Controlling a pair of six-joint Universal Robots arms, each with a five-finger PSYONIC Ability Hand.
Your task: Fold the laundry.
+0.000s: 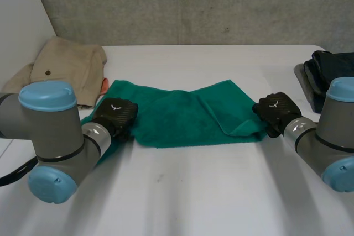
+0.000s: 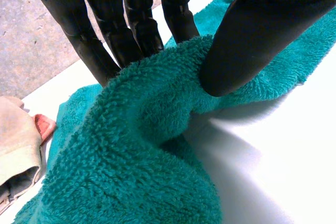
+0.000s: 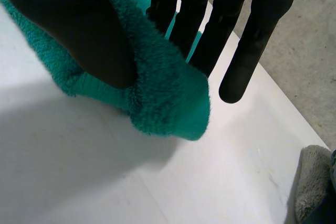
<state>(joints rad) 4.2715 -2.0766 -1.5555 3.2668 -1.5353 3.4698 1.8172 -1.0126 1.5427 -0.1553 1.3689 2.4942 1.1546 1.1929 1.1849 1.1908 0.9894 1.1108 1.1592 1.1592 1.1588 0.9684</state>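
The green towel (image 1: 182, 117) lies on the desk (image 1: 193, 192), its long axis running hand to hand: the left hand (image 1: 114, 115) pinches its left end against the thumb, the right hand (image 1: 276, 111) pinches its right near corner likewise, the left hand farther in from its end than the right.
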